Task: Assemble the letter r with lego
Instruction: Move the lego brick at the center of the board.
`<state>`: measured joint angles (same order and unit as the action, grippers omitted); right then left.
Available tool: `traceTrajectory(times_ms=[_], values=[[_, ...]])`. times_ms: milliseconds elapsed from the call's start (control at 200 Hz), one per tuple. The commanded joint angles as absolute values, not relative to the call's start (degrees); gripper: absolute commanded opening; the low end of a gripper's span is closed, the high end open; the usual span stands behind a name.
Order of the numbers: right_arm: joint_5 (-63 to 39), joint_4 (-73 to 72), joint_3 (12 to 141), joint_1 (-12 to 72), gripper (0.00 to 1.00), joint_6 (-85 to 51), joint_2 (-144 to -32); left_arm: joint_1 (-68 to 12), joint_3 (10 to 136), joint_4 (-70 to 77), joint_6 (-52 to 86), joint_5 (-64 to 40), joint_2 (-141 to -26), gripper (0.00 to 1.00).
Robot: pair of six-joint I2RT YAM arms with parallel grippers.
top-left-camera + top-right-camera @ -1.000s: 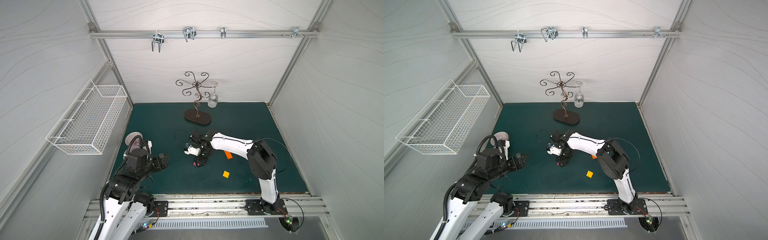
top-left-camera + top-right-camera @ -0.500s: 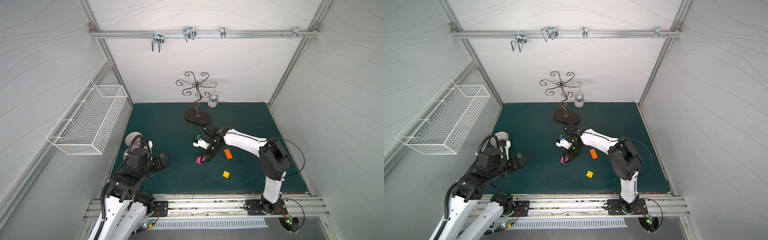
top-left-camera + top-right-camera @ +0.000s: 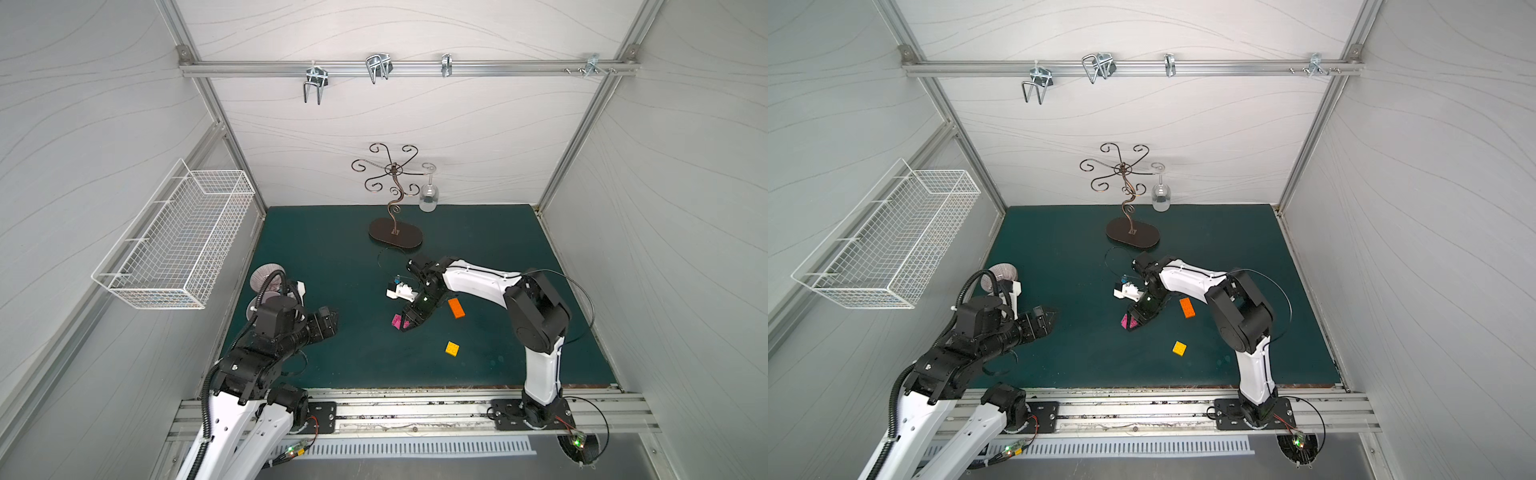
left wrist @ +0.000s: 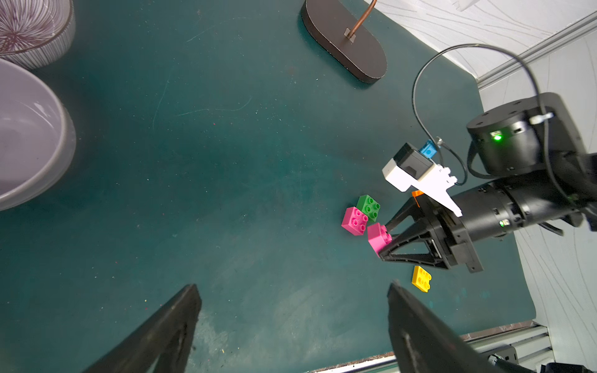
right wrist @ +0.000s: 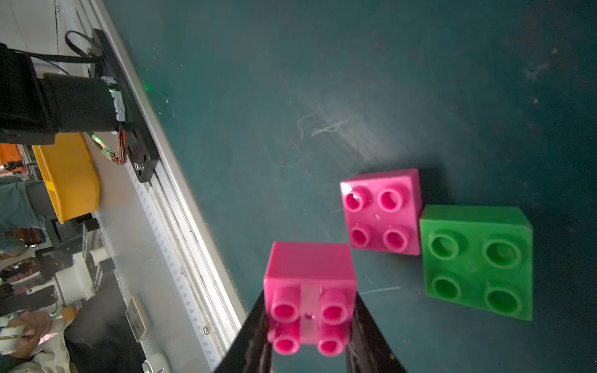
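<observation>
The right arm (image 3: 478, 282) reaches to the middle of the worktop (image 3: 332, 249), and its jaws are pinching a pink brick (image 5: 310, 297). They press on two opposite flat walls, and the studs are turned back toward the wrist rather than upward. The left jaws are spread wide and empty, hanging above bare worktop well apart from the bricks.

No letter is built yet and all five bricks are separate. Just beside the held one, a second pink brick (image 5: 381, 211) and a green brick (image 5: 476, 261) lie studs up, side by side and apparently touching. The orange brick (image 3: 456, 308) lies by the right arm's near side, and the yellow brick (image 3: 452, 348) sits alone nearer the front rail. Whether the held brick is clear of the worktop cannot be told.

These look like light, hollow, rigid plastic pieces, so they are unlikely to crush or break. Their glossy walls look slippery, and a tilted grip could let one twist or pop out. The safest hold is square across two flat walls, low enough to leave the studs free. The longer orange one is probably best taken across its narrow width. Joining pieces will need studs lined up and a firm, straight push while the lower brick is steadied, since a loose brick would likely skid.
</observation>
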<state>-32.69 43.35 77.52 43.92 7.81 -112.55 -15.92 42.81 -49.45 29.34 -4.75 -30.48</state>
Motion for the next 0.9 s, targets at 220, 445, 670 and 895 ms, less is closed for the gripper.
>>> traceTrajectory(times_ms=[220, 445, 670, 895], values=[[-31.7, 39.8, 77.7, 40.7, 0.0, 7.6, -114.2, -16.3, 43.2, -48.1, 30.4, -2.6, -29.5, 0.93], [-31.0, 39.1, 80.0, 39.6, 0.0, 6.1, -114.8, -16.3, 43.2, -48.1, 30.4, -2.5, -29.5, 0.93], [-31.6, 37.6, 76.6, 40.1, 0.0, 4.9, -109.8, -16.4, 43.0, -47.8, 30.5, -2.4, -29.4, 0.93], [-28.2, 42.0, 77.9, 41.2, 0.0, 7.4, -108.6, -16.5, 43.0, -47.8, 30.5, -2.4, -29.4, 0.93]])
